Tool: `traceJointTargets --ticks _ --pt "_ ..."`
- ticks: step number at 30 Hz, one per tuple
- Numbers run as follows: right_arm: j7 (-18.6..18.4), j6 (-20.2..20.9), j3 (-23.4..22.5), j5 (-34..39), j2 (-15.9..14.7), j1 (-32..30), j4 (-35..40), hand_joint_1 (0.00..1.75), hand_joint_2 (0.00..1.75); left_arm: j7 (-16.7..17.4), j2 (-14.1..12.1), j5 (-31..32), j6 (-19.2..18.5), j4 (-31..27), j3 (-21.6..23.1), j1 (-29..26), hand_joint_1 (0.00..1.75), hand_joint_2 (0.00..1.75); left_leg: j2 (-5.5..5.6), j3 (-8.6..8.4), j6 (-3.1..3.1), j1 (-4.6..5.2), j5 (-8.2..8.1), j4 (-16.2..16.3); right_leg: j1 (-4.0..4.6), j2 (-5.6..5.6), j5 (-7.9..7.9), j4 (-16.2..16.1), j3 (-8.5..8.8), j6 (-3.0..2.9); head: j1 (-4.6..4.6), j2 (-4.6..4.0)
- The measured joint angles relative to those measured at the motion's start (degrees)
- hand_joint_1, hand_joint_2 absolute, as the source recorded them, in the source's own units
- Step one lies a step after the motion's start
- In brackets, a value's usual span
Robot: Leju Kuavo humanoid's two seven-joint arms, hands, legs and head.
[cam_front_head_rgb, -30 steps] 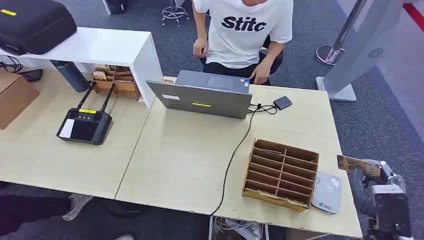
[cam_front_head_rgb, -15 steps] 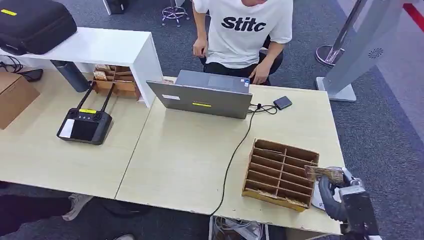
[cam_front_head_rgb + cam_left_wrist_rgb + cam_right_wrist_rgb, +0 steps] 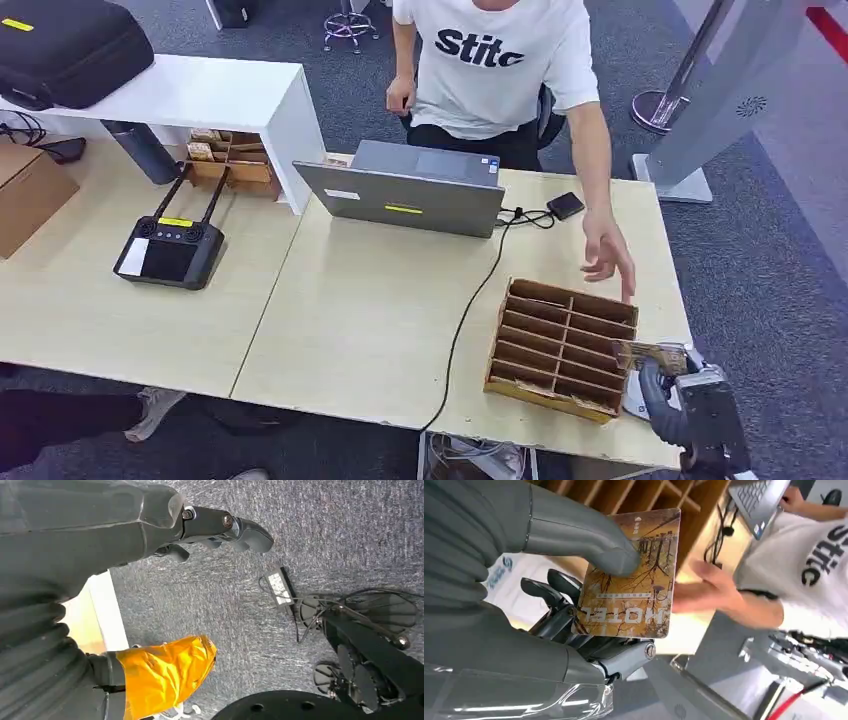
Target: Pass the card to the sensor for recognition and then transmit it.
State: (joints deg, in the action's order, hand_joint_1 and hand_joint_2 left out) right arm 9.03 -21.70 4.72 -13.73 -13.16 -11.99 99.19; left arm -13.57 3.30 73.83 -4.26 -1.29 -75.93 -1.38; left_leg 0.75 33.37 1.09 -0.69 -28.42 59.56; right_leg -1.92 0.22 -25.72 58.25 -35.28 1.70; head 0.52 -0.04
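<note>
Nearest you, the right hand [image 3: 672, 385] sat at the near right corner of the counter [image 3: 370, 320], forearm coming up from below w/ the wrist cover toward the camera. It held the card [image 3: 652, 354] flat-ish, just above the grey sensor [image 3: 640, 400] and touching or nearly touching the right end of the wooden slotted rack [image 3: 560, 345]; you couldn't tell from the head view if the card actually met the sensor. In the right wrist view the grip was plain: thick thumb pressed on the printed face of the card [image 3: 631, 577], dark fingers [image 3: 551, 592] curled behind its back edge, so the card was pinched btw thumb and fingers. Card read "HOTEL", brown tree pattern.

Your left hand [image 3: 220, 527] hung beside the body over grey carpet, holding nothing; its dark fingers were bent loosely and apart, thumb wrapped in orange tape.

Further out, a person's hand [image 3: 608, 255] reached over the far edge of the rack, fingers spread and pointing down, well short of the card. A black cable [image 3: 465, 310] ran across the counter to the laptop [image 3: 405, 195], w/ a small black box [image 3: 565, 205] beside it. Left part of the counter carried a black remote controller [image 3: 168, 250] and a cardboard box [image 3: 30, 195]. Farthest, the person in a white T-shirt [image 3: 495, 60] sat behind the laptop.
</note>
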Motion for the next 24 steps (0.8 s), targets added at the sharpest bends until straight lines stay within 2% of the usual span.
traceJointTargets --ticks 6,24 --pt "0.6 0.1 -2.9 0.0 -0.3 0.0 0.0 1.75 1.75 -0.4 0.0 -0.1 0.0 0.0 0.6 -0.3 0.0 1.75 0.0 0.0 0.0 0.0 0.0 0.0 0.0 0.0 0.0 0.0 0.0 0.0 0.0 0.0" --pt "0.6 0.3 -5.3 -0.7 -0.4 0.4 -0.7 1.75 1.75 -0.5 0.0 -0.3 -0.2 0.0 1.6 -0.4 0.0 1.75 0.0 0.0 0.0 -0.01 0.0 0.0 0.0 0.0 0.0 0.0 0.0 0.0 0.0 0.0"
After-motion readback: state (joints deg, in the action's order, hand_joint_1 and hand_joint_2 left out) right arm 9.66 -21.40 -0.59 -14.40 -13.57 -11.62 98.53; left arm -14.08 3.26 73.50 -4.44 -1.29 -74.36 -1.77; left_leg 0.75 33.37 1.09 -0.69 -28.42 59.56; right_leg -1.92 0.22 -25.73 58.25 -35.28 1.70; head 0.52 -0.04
